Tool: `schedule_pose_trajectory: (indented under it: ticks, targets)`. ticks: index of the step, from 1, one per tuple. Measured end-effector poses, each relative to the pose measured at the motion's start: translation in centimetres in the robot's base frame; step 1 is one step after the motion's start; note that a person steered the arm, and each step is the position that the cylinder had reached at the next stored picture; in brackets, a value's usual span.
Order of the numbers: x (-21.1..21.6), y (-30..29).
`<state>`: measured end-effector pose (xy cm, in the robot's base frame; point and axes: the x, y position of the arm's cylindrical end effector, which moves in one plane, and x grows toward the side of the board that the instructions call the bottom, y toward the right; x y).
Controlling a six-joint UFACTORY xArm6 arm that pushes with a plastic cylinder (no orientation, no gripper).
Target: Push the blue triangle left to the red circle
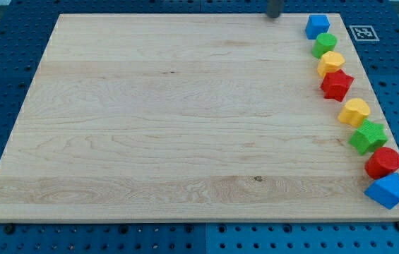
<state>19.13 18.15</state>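
Observation:
The blue triangle (385,190) lies at the board's lower right corner. The red circle (383,162) sits just above it, touching or nearly touching. My tip (274,15) shows at the view's top edge, near the board's far edge, well to the left of and above the whole row of blocks. It touches no block.
A row of blocks runs down the board's right edge: a blue cube (317,26), a green circle (324,45), a yellow block (330,63), a red star (337,85), a yellow heart (355,111), a green star (367,137). The wooden board (171,127) lies on a blue pegboard.

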Motion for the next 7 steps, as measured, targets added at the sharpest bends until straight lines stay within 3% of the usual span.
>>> schedule_pose_trajectory:
  ticks: [2,4,5,7]
  targets:
    - [2.3,10.2]
    - [10.6,16.4]
    - [15.4,16.3]
    - [33.6,15.2]
